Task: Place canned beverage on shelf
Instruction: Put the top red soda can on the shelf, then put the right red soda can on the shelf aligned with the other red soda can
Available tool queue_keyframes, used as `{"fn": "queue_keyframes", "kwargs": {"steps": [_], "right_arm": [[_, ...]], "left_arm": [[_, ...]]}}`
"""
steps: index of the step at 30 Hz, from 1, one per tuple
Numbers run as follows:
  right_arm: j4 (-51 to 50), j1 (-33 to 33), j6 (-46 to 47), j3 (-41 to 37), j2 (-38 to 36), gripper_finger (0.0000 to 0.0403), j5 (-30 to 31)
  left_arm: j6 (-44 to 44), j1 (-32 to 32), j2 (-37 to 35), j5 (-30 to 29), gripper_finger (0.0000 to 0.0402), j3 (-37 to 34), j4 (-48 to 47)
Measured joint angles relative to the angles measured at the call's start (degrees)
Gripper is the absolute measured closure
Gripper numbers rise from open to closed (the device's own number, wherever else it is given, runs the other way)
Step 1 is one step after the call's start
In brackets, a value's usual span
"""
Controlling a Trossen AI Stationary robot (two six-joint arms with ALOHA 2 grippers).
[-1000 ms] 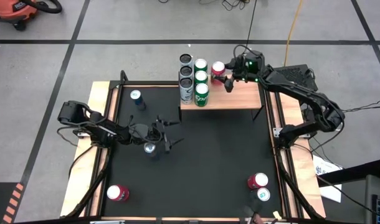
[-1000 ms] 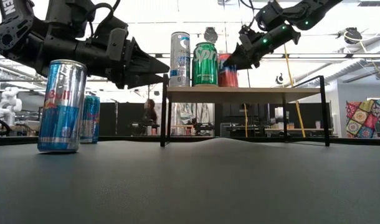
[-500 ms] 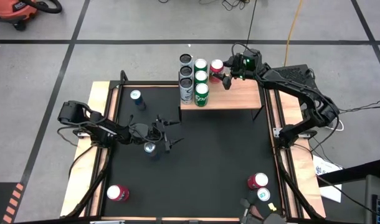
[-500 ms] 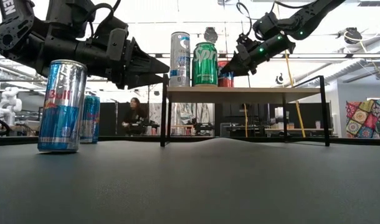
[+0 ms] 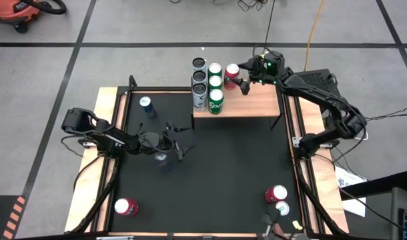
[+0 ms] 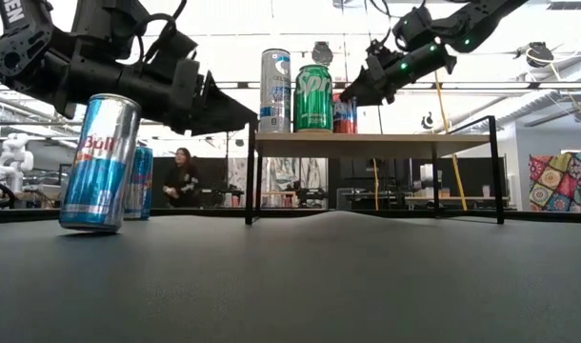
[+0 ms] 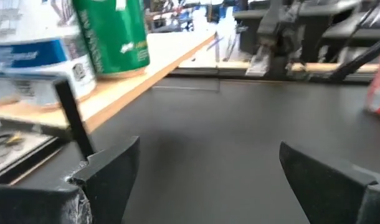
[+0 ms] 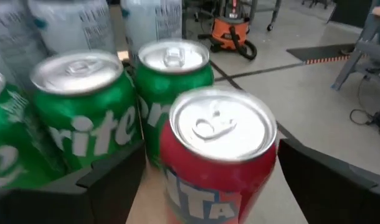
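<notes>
The shelf (image 5: 257, 103) stands at the table's far edge and carries silver cans (image 5: 199, 93), green cans (image 5: 215, 99) and a red can (image 5: 232, 71). My right gripper (image 5: 243, 83) is open at the red can (image 8: 221, 149), with one finger on each side of it and clear of it. The can stands on its base on the plank. My left gripper (image 5: 181, 141) is open at mid-left of the table, and nothing is between its fingers (image 7: 103, 180). A silver-blue Red Bull can (image 6: 98, 162) leans tilted just near of it. My left gripper holds nothing between its fingers. Its near side stands close against the Red Bull can (image 5: 161, 159); the arm hides the spot, so I cannot tell whether they touch. The can is tilted, its top toward the table's right and its bottom edge (image 6: 81, 227) on the table.
A second blue can (image 5: 146, 104) stands at far left. A red can (image 5: 125, 207) stands at near left. A red can (image 5: 276, 194) and a smaller can (image 5: 282, 209) stand at near right. A person (image 6: 181, 176) moves in the room beyond. The table's middle is bare black.
The Red Bull can has tipped from upright to a lean, with its top toward the table's right and its base still on the table. My left gripper has tipped its fingers a little downward. My right gripper has dipped at the red can and risen slightly again.
</notes>
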Motion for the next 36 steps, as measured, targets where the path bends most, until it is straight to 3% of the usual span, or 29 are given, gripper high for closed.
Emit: {"fn": "queue_keyframes", "kwargs": {"steps": [13, 16, 19, 24, 31, 36], "right_arm": [[-8.27, 1.95, 5.44, 0.0, -9.57, 0.0046, -1.42], [-10.37, 3.73, 5.92, 0.0, -11.72, 0.0046, -1.19], [-13.77, 5.75, 8.75, 0.0, -13.82, 0.0046, 2.23], [-20.53, 11.31, 10.34, -0.6, -17.4, 0.0046, 9.64], [-15.58, 21.43, 13.62, -8.92, -22.39, 0.0046, 16.93], [-4.76, 28.76, 16.85, -17.65, -24.32, 0.0046, 18.27]], "left_arm": [[1.78, -2.82, -11.39, -5.21, 0.0022, -0.13, -11.87], [3.01, -3.83, -13.37, -10.39, 0.0022, -0.09, -15.42], [3.07, -4.61, -16.66, -16.33, 0.0022, -0.09, -19.91], [-1.3, -5.82, -23.8, -17.04, 0.0022, -0.04, -29.44], [-7.16, -9.08, -32.89, -17.33, 0.0022, 0.02, -42.12], [-7.45, -11.66, -33.46, -17.3, 0.0022, 0.02, -42.16]]}}
